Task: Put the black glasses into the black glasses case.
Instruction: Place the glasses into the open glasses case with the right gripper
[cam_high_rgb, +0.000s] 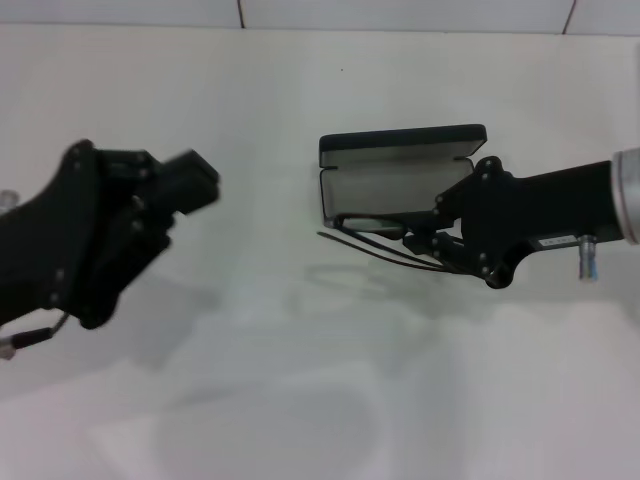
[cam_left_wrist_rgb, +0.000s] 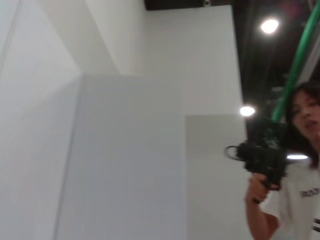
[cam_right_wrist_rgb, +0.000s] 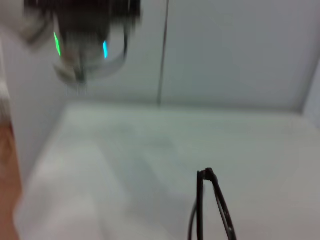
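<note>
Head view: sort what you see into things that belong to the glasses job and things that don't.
Belongs to the job:
- black glasses, at the open case's near edge
- black glasses case, lid up
- right gripper, at the glasses

Not part of it:
- left gripper, raised off to the left
- table

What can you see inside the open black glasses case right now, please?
Grey lining fills the black glasses case. The black glasses, held by the right gripper, sit at its front edge, temples trailing outside. The gripper hides that corner.

My work surface is a plain white table (cam_high_rgb: 300, 400). Directly on it, right of centre toward the far side, lies the black glasses case (cam_high_rgb: 400, 165), lid raised.
</note>
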